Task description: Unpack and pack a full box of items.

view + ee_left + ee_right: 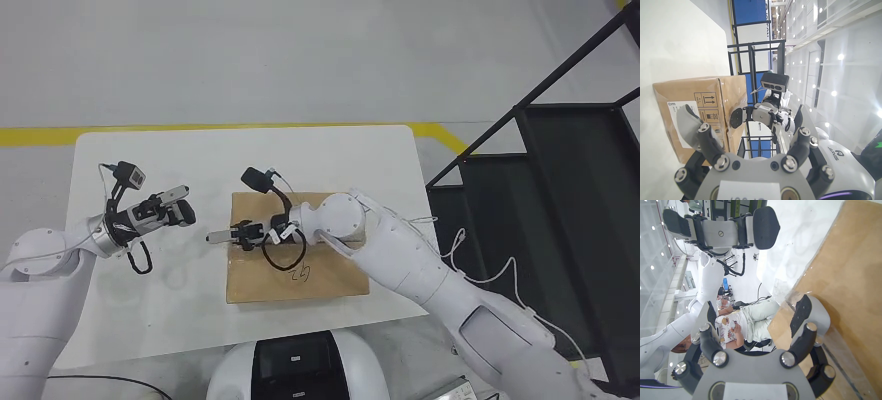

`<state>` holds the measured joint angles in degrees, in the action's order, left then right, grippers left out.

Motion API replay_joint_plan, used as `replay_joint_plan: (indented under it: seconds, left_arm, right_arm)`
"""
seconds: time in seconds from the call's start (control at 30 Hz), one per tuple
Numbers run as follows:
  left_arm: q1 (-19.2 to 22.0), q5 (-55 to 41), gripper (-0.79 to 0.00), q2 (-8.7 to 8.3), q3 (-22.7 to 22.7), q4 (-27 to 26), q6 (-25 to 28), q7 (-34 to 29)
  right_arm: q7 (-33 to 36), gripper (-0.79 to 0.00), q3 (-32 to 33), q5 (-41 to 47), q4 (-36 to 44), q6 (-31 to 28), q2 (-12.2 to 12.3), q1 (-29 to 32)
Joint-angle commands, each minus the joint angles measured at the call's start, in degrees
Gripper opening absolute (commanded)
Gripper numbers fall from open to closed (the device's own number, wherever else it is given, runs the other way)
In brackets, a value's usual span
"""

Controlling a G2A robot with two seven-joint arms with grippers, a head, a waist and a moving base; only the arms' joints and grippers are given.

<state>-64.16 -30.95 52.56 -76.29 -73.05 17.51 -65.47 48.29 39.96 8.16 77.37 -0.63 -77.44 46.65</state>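
Table (150, 300): white, rounded corners, spreading beneath the left gripper (188, 203).
Box (260, 280): closed brown cardboard, lying on it, just beside that gripper; right gripper (215, 238) at its edge.

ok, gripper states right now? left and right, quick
Left gripper: open, holding nothing, off to the side of the box.
Right gripper: open, holding nothing, at the box's top edge.
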Motion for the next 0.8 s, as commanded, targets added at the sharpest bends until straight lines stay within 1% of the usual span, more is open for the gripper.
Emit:
replay_joint_plan:
  seconds: [0.0, 0.23, 0.4, 0.53, 0.77]
  left_arm:
    - [0.0, 0.06, 0.0, 0.02, 0.01, 0.0, -0.19, -0.03]
    - [1.02, 0.35, 0.0, 0.36, 1.0, 0.21, -0.61, -0.03]
    - [1.97, 0.62, 0.0, 0.64, 1.83, 0.58, -0.91, -0.06]
    - [2.69, 0.74, 0.0, 0.88, 2.5, 1.05, -0.93, -0.09]
    - [2.97, 0.86, 0.0, 0.92, 2.2, 1.57, -0.61, -0.41]
  right_arm:
    - [0.87, 0.0, 2.04, 1.22, 1.28, -0.98, 0.61, 1.32]
    - [5.36, 0.0, 11.98, 2.34, 7.93, -1.4, 4.09, 8.69]
    - [6.05, 0.0, 17.8, 1.14, 11.57, -0.44, 6.03, 14.1]
    - [4.78, 0.0, 18.82, -0.84, 10.66, 0.93, 6.5, 15.36]
    - [4.58, 0.0, 17.14, -0.06, 6.95, 1.83, 6.1, 13.92]
